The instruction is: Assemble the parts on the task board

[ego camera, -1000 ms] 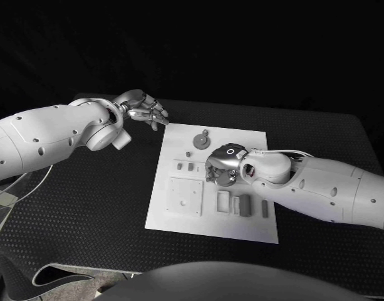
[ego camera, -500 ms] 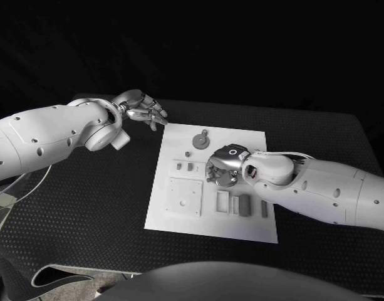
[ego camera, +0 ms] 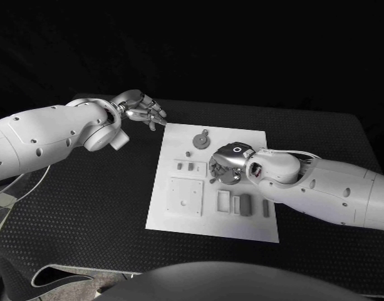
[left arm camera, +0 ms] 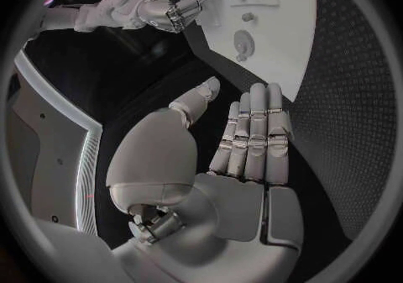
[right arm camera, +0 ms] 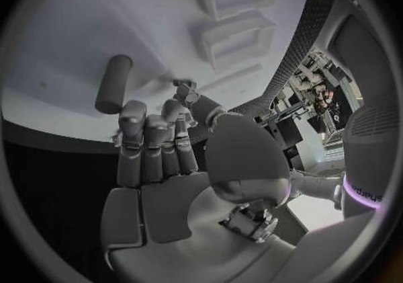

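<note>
I am judging the assembly to be only partly along: on the task board (ego camera: 212,219), lying in the middle of the table (ego camera: 83,226), several grey parts are sitting loose or in their recesses. A round part with a stem (ego camera: 202,139) is lying near the board's upper edge, a square plate (ego camera: 185,195) is sitting at the board's left side, and long narrow bars (ego camera: 243,203) are lying toward the lower right, so I take most of the fitting as not yet done. I am reaching my right robot hand (ego camera: 227,165) over the centre of the board, fingers pointing down at it; in the right wrist view the fingers (right arm camera: 147,142) are lying close together, curled, beside a small cylinder (right arm camera: 113,83), and I cannot tell whether the hand is holding anything. I am holding my left robot hand (ego camera: 140,108) up at the upper left of the head view, off the board's corner, fingers slightly curled and close together, gripping nothing.
</note>
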`<action>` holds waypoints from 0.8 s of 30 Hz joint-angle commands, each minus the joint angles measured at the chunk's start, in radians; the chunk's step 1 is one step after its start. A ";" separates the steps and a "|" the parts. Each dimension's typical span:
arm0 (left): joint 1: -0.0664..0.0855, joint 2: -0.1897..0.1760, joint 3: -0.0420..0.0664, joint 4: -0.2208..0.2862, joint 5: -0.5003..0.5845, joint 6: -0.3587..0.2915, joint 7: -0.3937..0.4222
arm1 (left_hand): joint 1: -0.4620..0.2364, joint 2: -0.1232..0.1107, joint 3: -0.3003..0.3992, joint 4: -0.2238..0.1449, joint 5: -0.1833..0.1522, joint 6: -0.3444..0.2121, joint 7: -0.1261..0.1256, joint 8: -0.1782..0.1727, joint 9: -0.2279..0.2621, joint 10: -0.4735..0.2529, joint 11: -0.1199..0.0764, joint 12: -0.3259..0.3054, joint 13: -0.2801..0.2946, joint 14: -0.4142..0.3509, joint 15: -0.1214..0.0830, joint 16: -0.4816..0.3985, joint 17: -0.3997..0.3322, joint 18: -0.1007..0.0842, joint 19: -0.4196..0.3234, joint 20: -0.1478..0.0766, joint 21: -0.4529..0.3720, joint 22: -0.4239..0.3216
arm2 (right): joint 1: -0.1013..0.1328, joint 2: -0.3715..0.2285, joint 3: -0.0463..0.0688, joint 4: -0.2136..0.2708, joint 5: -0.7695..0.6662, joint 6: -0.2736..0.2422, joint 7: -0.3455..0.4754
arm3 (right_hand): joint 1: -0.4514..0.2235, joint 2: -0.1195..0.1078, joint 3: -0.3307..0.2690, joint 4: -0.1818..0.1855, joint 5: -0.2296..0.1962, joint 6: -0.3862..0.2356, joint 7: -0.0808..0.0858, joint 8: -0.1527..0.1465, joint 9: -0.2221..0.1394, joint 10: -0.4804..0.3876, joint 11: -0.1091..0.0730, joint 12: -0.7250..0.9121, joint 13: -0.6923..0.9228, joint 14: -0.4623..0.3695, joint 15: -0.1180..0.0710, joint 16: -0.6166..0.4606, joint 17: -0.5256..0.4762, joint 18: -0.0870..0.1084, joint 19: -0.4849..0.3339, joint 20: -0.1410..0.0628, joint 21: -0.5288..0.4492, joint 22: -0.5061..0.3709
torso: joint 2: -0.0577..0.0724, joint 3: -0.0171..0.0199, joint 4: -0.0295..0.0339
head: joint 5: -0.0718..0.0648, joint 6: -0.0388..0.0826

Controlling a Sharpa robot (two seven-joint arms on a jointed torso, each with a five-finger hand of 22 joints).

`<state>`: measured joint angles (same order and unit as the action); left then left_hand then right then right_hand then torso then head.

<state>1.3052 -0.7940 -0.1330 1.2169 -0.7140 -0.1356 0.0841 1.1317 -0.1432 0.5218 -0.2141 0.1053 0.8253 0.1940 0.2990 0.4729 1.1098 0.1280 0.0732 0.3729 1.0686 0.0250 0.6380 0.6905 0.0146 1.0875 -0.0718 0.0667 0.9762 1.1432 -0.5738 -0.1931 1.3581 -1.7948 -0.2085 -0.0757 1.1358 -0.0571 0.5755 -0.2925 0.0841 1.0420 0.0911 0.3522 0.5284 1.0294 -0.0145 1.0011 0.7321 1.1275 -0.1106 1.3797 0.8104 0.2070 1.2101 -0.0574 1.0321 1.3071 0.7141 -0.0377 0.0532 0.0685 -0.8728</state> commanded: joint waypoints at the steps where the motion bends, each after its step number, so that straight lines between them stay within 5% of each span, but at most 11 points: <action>1: 0.001 -0.002 0.000 0.005 -0.039 -0.012 -0.020 | -0.013 -0.007 -0.011 0.002 0.004 -0.006 -0.001 0.006 -0.001 0.007 -0.001 0.003 0.002 0.010 -0.002 -0.007 0.003 0.003 0.010 -0.002 0.007 0.000 | 0.004 -0.004 0.016 0.008 0.007 0.016 -0.024 | -0.007 -0.002 0.006 0.000 0.001 0.002 0.003 0.000 -0.001 0.005 0.002 -0.004 -0.002 0.001 -0.003 -0.001 0.001 0.055 0.002 -0.002 0.006 0.020 | 0.000 -0.0003 -0.0006 | -0.001 0.002; 9: 0.001 -0.007 0.000 0.015 -0.051 0.003 -0.039 | -0.037 -0.009 -0.024 0.019 0.002 0.009 -0.008 0.016 -0.001 0.041 -0.015 0.015 0.014 0.031 -0.014 -0.006 0.021 0.004 0.025 -0.012 0.011 0.003 | 0.004 -0.007 0.052 0.015 0.025 0.007 -0.025 | -0.007 -0.001 0.007 0.000 0.002 0.002 0.003 0.000 -0.001 0.005 0.002 -0.005 -0.002 0.002 -0.003 -0.002 0.002 0.055 0.003 -0.003 0.006 0.019 | 0.000 -0.0003 0.0009 | -0.003 0.005; 16: 0.001 -0.008 -0.001 0.016 -0.051 0.002 -0.040 | -0.040 -0.009 -0.026 0.021 0.001 0.012 -0.010 0.017 -0.001 0.043 -0.016 0.015 0.015 0.031 -0.014 -0.007 0.023 0.004 0.025 -0.013 0.010 0.003 | 0.010 -0.007 0.052 0.006 0.033 0.081 -0.019 | -0.009 -0.007 0.007 0.000 0.001 -0.002 0.004 -0.003 -0.002 0.003 0.003 -0.008 -0.003 0.001 -0.003 -0.005 0.003 0.055 0.001 -0.003 0.005 0.019 | 0.000 -0.0015 0.0006 | -0.003 0.007; 24: 0.001 -0.005 -0.002 0.014 -0.051 0.003 -0.035 | -0.040 -0.011 -0.026 0.020 0.001 0.011 -0.010 0.017 -0.002 0.042 -0.016 0.014 0.015 0.031 -0.014 -0.008 0.024 0.003 0.025 -0.013 0.009 0.003 | 0.013 0.003 0.047 -0.017 0.026 0.113 0.008 | -0.023 -0.072 0.005 0.002 0.001 -0.101 0.042 -0.063 -0.023 -0.060 0.039 -0.022 0.000 -0.046 0.028 -0.030 0.019 0.055 -0.039 0.002 -0.026 0.013 | 0.000 -0.0015 -0.0013 | -0.005 0.006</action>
<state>1.3052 -0.8010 -0.1353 1.2297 -0.7615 -0.1370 0.0441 1.1010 -0.1513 0.5026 -0.1949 0.1053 0.8341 0.1851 0.3128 0.4718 1.1454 0.1106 0.0842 0.3867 1.0919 0.0091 0.6342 0.7129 0.0145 1.1067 -0.0839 0.0708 0.9784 1.1564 -0.5729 -0.1447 1.3451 -1.7645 -0.1381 -0.0897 1.1143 -0.1245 0.5755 -0.2925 0.0851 0.9663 0.1098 0.2905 0.5059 0.9750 0.0251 0.9787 0.7305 1.0842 -0.0831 1.3542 0.8288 0.2067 1.1784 -0.0548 1.0100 1.3099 0.7139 -0.0389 0.0527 0.0652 -0.8665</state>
